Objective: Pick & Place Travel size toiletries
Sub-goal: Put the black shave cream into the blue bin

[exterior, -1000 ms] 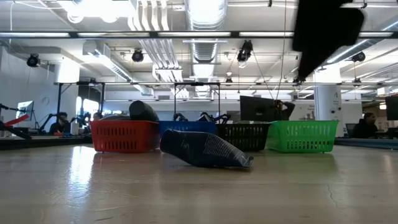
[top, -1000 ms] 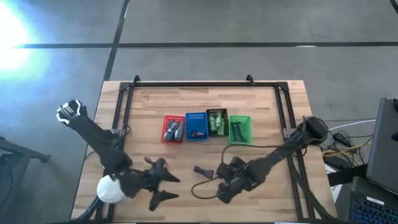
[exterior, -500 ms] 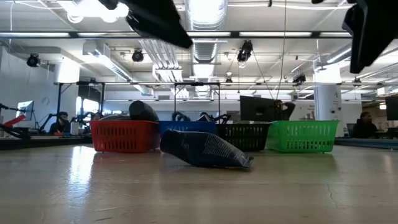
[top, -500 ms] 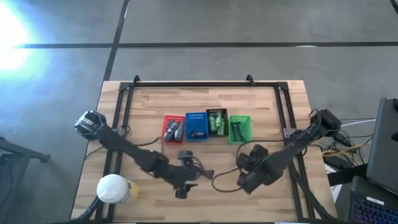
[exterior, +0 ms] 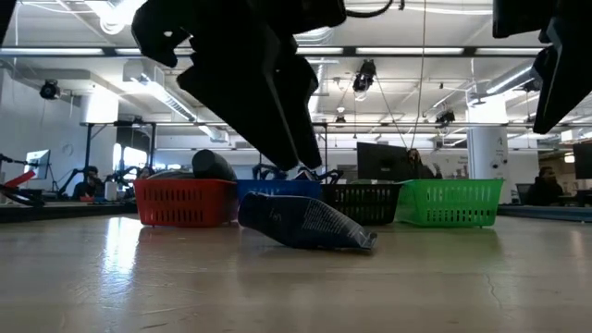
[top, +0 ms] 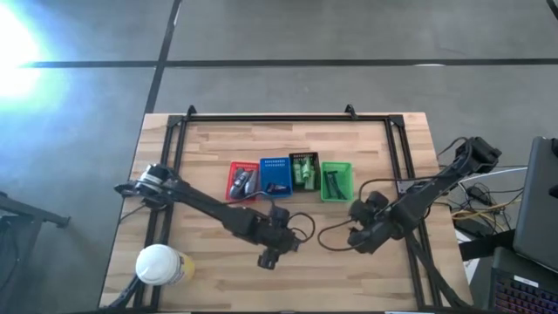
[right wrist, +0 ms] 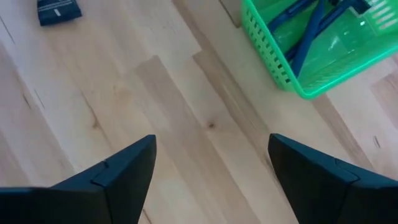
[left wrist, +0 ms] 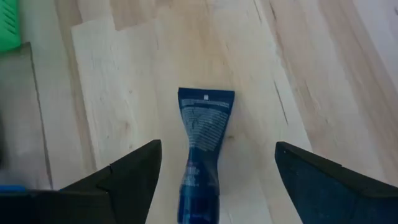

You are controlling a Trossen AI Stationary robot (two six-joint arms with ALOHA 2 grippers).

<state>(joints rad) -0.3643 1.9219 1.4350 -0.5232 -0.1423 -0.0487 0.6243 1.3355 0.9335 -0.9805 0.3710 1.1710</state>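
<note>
One dark blue-black packet (left wrist: 204,134) lies flat on the wood, also seen in the low view (exterior: 305,222) in front of the baskets. My left gripper (left wrist: 217,147) is open and hangs over it, one finger on each side of the packet, apart from it. In the high view this gripper (top: 279,247) covers the packet. My right gripper (right wrist: 211,140) is open and empty, out toward the table's right (top: 359,239), near the green basket. Grey tubes, green bottles, dark packets and blue sticks (right wrist: 306,38) lie in the baskets.
A row of red (top: 243,181), blue (top: 275,177), black (top: 304,170) and green (top: 336,181) baskets stands at the table's middle. A white-capped container (top: 157,264) stands at the near left corner. A black rail frame (top: 166,166) borders the table. Bare wood lies near the baskets.
My left arm has swung from beside the white-capped container toward the table's middle and now hangs low over the packet, fingers still apart. My right arm has drawn back from the packet toward the table's right and far side. The packet has stayed put.
</note>
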